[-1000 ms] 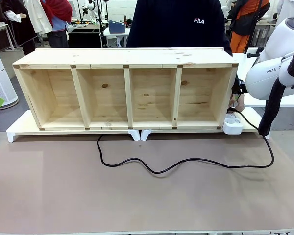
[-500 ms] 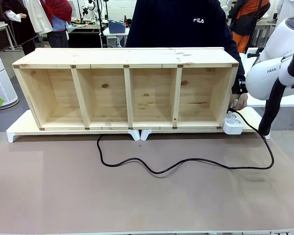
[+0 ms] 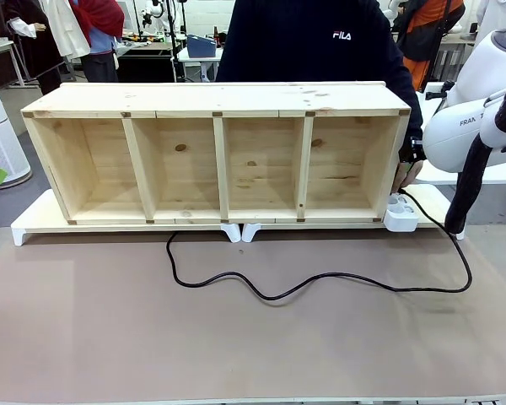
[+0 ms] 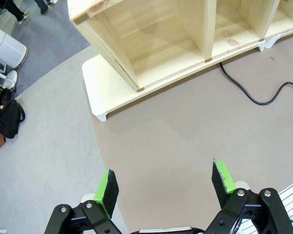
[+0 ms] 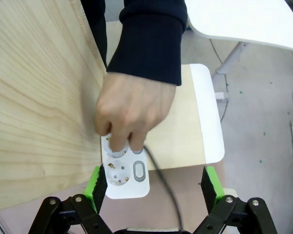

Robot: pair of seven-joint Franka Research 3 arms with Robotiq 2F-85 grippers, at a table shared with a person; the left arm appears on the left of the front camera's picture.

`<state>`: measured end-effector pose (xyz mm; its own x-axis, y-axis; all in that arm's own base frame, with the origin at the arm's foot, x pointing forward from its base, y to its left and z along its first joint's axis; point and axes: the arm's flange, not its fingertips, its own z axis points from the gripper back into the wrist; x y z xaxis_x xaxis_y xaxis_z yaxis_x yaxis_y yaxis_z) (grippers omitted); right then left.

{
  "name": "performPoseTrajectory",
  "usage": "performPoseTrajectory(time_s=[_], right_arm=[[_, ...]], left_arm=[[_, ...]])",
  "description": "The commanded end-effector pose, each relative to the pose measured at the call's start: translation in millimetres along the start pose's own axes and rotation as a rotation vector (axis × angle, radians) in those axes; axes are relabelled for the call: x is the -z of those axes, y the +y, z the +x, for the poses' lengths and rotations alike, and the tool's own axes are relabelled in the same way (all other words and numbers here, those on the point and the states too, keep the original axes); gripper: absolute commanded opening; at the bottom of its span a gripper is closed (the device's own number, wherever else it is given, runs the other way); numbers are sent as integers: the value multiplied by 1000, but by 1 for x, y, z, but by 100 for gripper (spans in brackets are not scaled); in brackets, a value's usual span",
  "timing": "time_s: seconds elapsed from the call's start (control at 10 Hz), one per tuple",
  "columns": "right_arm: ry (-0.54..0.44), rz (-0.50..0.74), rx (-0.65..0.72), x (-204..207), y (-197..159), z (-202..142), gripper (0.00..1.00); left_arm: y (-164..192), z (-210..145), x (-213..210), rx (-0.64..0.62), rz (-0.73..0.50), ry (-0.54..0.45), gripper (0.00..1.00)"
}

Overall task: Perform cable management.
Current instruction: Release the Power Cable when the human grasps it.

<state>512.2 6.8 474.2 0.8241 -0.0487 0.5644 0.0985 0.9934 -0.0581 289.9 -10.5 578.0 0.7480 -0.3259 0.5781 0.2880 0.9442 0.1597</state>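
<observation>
White arm (image 3: 476, 101) with black ribbed hose (image 3: 472, 169), black grippers (image 4: 163, 183) with green pads (image 4: 223, 176), person's navy sleeve (image 5: 149, 41) above right gripper (image 5: 151, 183)

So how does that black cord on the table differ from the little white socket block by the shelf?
The cable is black, thin and long, snaking loosely across the brown table; the socket block is white, short and boxy. The cable lies untouched in front of the shelf, while the person's hand rests on the socket block. The block sits on the raised wooden board, and the cable runs up to the block.
</observation>
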Motion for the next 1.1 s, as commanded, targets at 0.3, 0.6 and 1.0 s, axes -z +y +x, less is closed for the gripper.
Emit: performPoseTrajectory(time_s=[0.3, 0.6, 1.0], right_arm=[[1, 0, 2, 1, 0, 0, 100], [1, 0, 2, 1, 0, 0, 100], [1, 0, 2, 1, 0, 0, 100]], left_arm=[[0, 0, 1, -15, 0, -4, 100], [0, 0, 1, -15, 0, -4, 100], [0, 0, 1, -15, 0, -4, 100]])
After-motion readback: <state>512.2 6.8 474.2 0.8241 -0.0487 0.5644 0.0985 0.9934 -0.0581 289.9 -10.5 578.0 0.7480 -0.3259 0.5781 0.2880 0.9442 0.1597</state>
